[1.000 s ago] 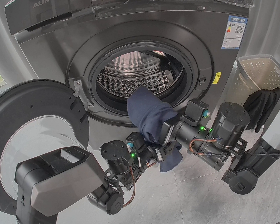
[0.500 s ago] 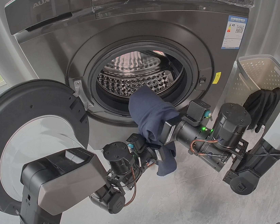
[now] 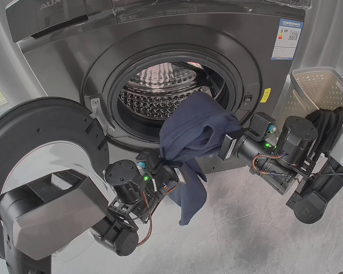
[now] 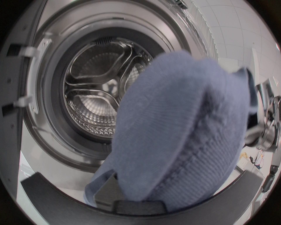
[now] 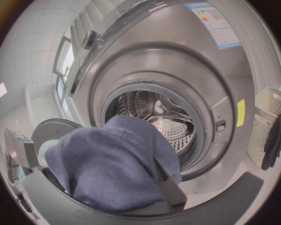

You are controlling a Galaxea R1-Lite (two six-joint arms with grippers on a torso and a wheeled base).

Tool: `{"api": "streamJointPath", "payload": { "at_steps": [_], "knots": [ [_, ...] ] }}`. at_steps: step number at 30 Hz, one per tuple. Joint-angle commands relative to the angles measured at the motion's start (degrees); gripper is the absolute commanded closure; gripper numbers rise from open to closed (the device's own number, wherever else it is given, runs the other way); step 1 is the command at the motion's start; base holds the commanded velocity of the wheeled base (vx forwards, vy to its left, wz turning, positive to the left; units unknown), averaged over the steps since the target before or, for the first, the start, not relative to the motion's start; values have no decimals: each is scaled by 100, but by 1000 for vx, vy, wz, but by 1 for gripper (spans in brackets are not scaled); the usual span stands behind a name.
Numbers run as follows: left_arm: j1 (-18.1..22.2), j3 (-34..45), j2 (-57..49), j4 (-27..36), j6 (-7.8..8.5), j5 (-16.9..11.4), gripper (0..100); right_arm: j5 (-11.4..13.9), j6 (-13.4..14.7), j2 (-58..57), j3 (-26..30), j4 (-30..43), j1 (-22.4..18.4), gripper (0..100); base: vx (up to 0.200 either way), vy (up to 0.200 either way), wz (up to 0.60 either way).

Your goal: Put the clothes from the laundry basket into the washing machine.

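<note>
Centre frame, the left hand (image 3: pixel 179 172) and right hand (image 3: pixel 224 144) each grip the navy garment (image 3: pixel 195 125), spread between them before the washing machine (image 3: pixel 216 36) mouth, apparently to feed it inside.

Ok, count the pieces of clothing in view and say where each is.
2. A navy garment hangs at the washing machine's opening; a black garment drapes over the laundry basket's rim. The basket may hide more.
</note>
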Motion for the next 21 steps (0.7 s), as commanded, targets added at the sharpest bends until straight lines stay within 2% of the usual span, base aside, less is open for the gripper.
{"api": "streamJointPath", "payload": {
  "at_steps": [1, 12, 21],
  "knots": [
    [35, 270, -723, -2, -33, 3, 100, 7, -11, -6, 214, -3, -146, 100, 0, 0, 0],
    [53, 455, -1339, 7, -77, 82, 100, 25, -38, 117, 530, -47, 12, 100, 0, 0, 0],
    [44, 543, -1400, -2, -77, 108, 100, 139, -55, 108, 495, -65, 258, 100, 0, 0, 0]
  ]
}}
